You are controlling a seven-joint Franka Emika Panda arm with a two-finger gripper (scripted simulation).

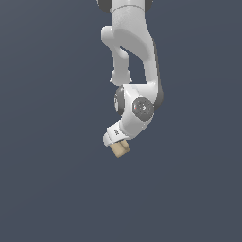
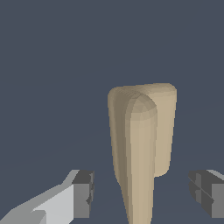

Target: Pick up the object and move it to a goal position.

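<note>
Wrist view: we count one object (image 2: 142,144), matte tan, rounded ridge along one side, between two dark fingers (image 2: 83,193), spread, not touching it.

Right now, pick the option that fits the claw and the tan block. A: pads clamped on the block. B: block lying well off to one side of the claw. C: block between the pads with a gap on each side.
C: the wrist view shows the tan block between the claw's dark pads, with bare background on either side.

No legible text or markings (anywhere)
</note>
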